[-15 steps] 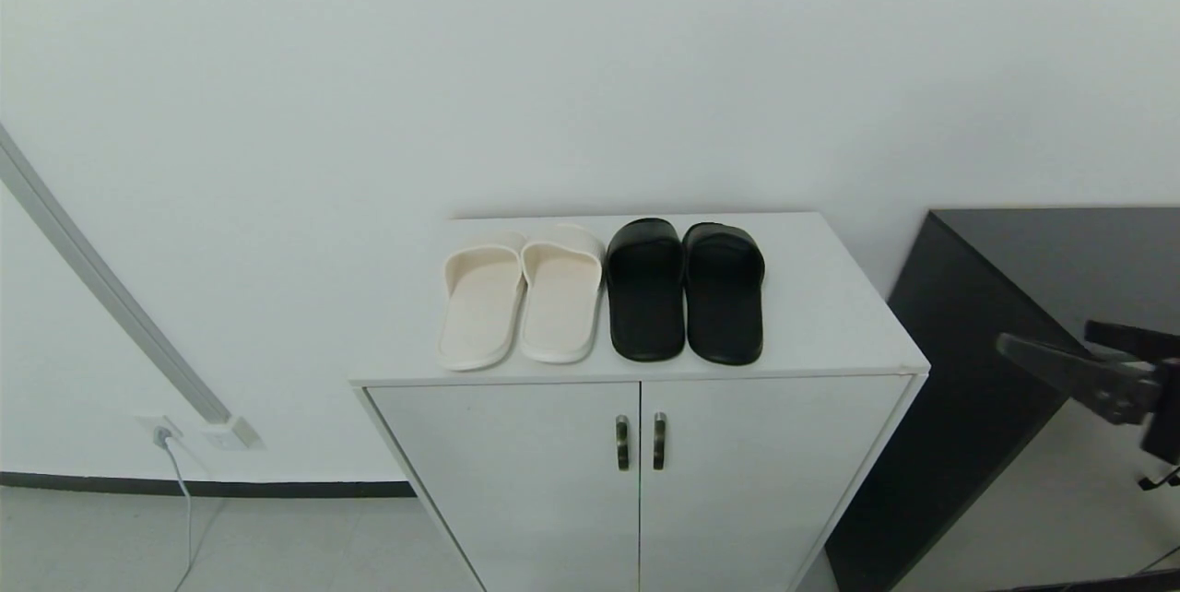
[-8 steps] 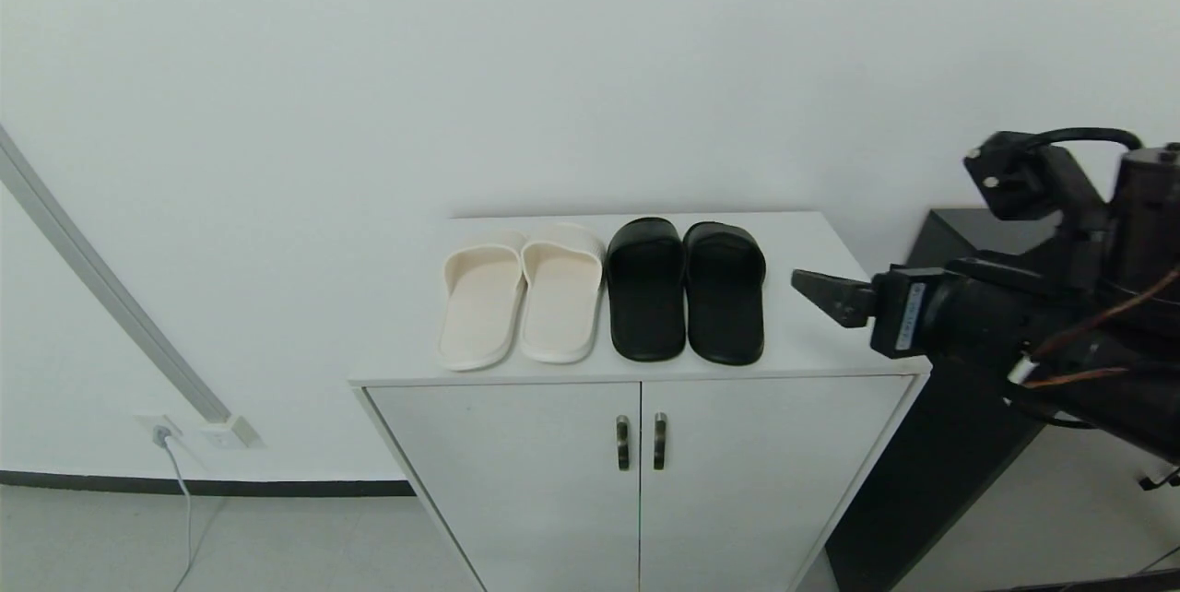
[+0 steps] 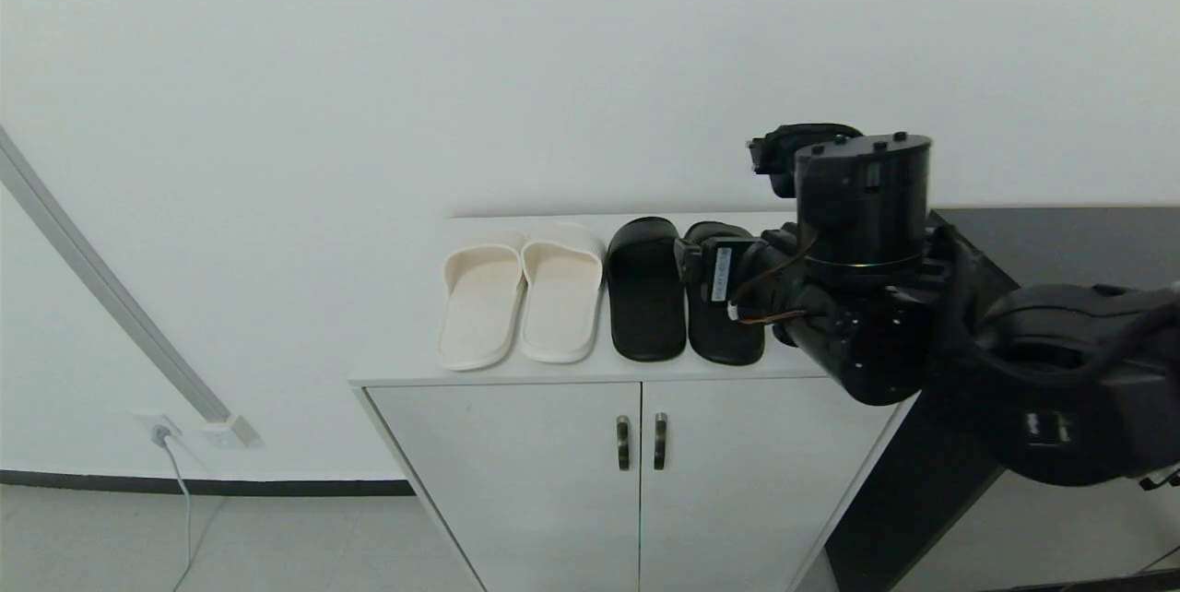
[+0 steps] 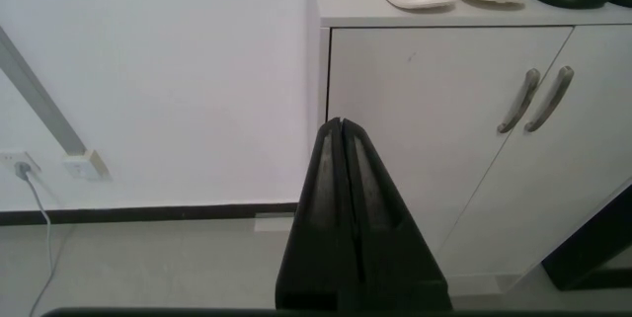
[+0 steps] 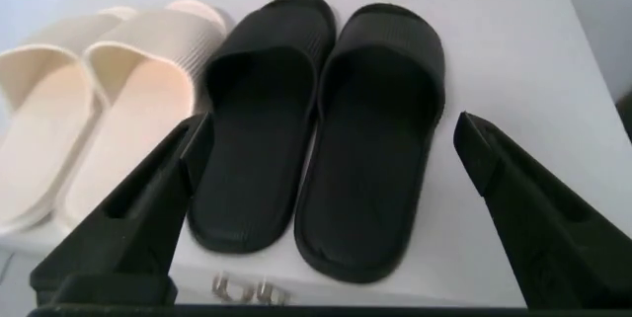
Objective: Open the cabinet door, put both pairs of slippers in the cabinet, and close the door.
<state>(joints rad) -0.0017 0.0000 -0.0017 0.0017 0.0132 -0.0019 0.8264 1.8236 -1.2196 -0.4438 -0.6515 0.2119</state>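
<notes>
White cabinet [image 3: 516, 481], doors shut, carries the cream slippers [image 3: 562, 297] and black slippers [image 3: 645, 297] side by side on top. The right gripper [image 5: 326, 223] hangs spread wide over the black pair; the left gripper [image 4: 342, 129], pinched closed, faces the cabinet front. Opening seems pending: next, grasp a door handle [image 3: 622, 442].

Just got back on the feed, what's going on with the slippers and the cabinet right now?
The right gripper hangs open above the black slippers, holding nothing. The black slippers and the cream slippers sit side by side on the cabinet top. Both cabinet doors are shut, so the opening step is not yet done. The left gripper is shut and empty, low by the cabinet's front and apart from the handles.
</notes>
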